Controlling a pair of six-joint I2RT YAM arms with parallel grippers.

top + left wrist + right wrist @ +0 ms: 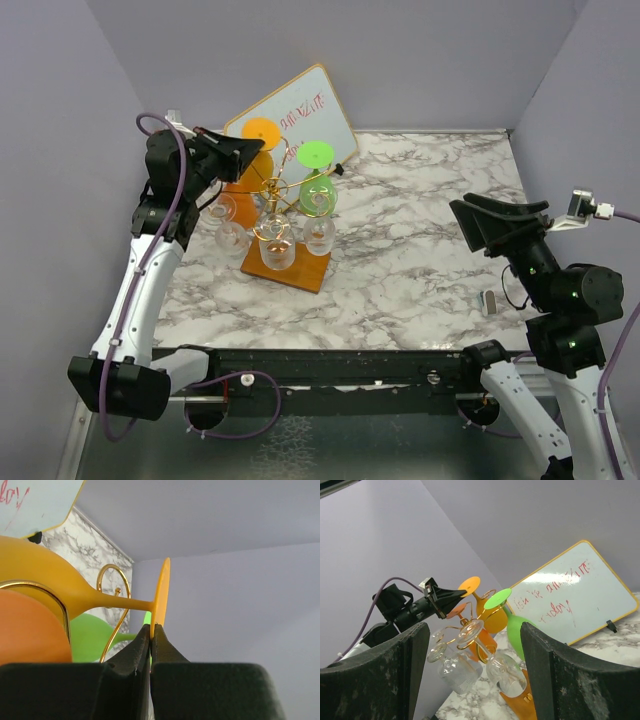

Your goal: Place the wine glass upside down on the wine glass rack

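Found open room across the middle and right of the white grey-veined marble table [420, 220]. Saw lavender walls [60, 100] closing in on the left, back and right, plus a black rail [330, 365] along the near edge. Logged clutter at rear left only: gold wire wine glass rack [300, 272] on a rectangular brown wooden base, just in front of a tilted yellow-framed whiteboard [305, 108] with red writing. Noted tight clearance there, left wall close behind the left arm.

Found the yellow-orange plastic wine glass [260, 134] at the rack's back-left side, upside down. Flat round foot up top, bowl below, stem through a gold spiral curl. Looked opaque, matte, smooth. Saw it beside a green plastic wine glass [318, 188], a darker orange wine glass [30, 630] and several clear glasses [275, 248], all hanging on the same rack.

Caught the left gripper [151, 629] with jaws pressed together, tips right at the lower rim of the yellow-orange foot. Couldn't confirm contact or any pinch. Found the right gripper [497, 222] spread wide, holding nothing, up over the table's right side, well apart from the rack, pointed toward it.
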